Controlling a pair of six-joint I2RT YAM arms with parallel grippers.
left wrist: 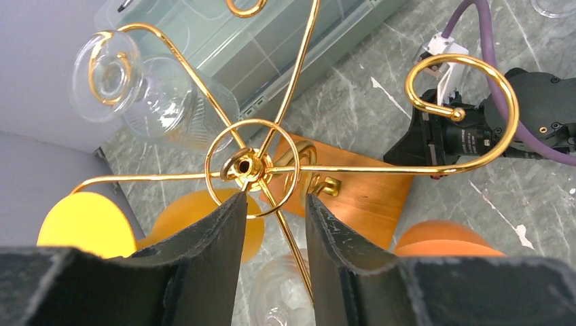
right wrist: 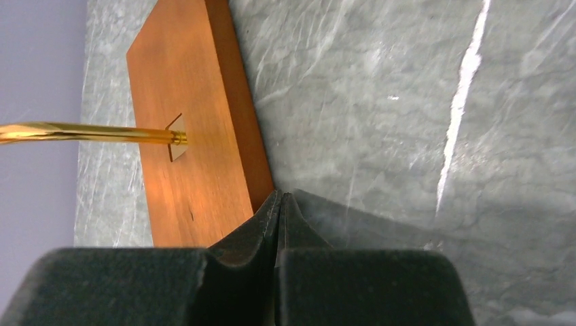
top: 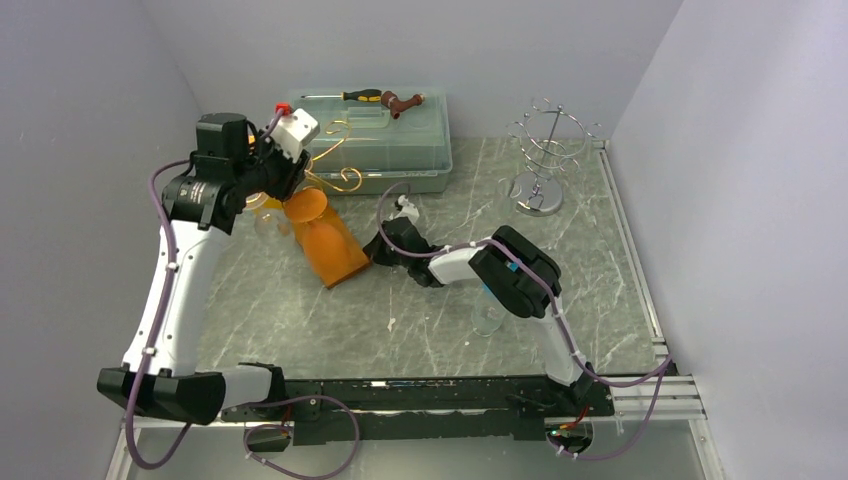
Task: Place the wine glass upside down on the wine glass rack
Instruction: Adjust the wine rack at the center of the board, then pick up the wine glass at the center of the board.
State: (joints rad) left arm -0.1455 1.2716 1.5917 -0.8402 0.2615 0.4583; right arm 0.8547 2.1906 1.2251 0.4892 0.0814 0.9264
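Hanging from the far-left curl of the gold wine glass rack (left wrist: pixel 251 166): wine glass (left wrist: pixel 159 102), plain only to the left wrist camera; the top view gives just a glint under the left arm.

Left gripper (left wrist: pixel 275 200): jaws part-way open astride the rack's hub, clamping nothing that shows. A second glass (left wrist: pixel 278 299) blurs through the gap.

Right gripper (right wrist: pixel 280 204): fully closed, empty. Its tips rest against the edge of the rack's wooden base (right wrist: pixel 197 81), a contact only the right wrist camera shows.

Third glass (top: pixel 487 318): beside the right arm, top view only.

Bench (top: pixel 600 280): grey-green marble, with pale walls on three sides.

Wine glass attitude: foot toward the camera, bowl beyond it, mouth down; long axis near vertical.
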